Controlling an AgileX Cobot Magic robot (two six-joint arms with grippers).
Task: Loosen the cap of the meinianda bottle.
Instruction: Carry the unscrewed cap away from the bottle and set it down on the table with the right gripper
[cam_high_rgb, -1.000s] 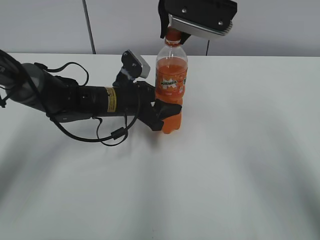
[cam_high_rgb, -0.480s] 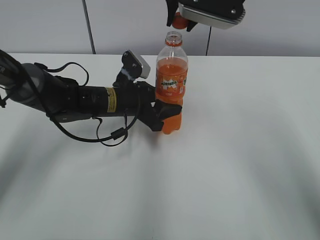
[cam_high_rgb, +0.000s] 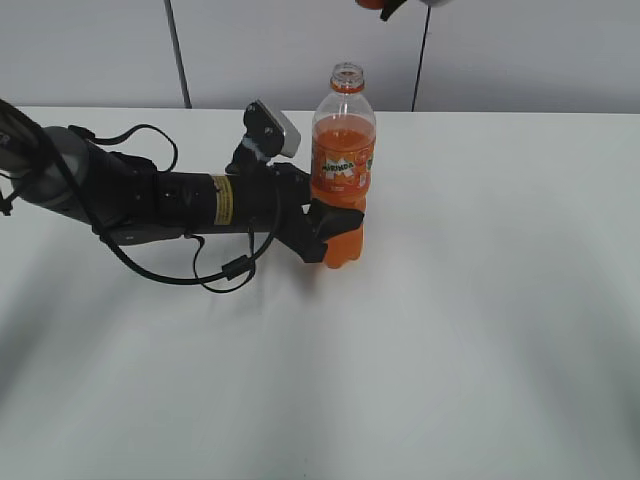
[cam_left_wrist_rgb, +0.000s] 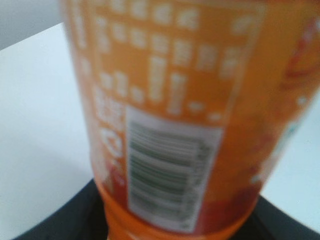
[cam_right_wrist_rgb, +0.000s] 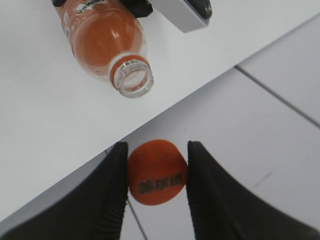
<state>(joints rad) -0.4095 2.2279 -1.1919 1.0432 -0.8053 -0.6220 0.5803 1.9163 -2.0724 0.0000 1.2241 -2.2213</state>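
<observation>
On a white table, the left gripper is clamping the lower body of the upright Mirinda bottle to steady it, while the right gripper, high at twelve o'clock, is pinching the removed orange cap clear of the open neck.

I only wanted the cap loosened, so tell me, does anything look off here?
Yes. The cap is fully off, clamped in the right gripper well above the bottle, whose neck stands open. The bottle is upright in the left gripper, and no spill shows on the table.
</observation>
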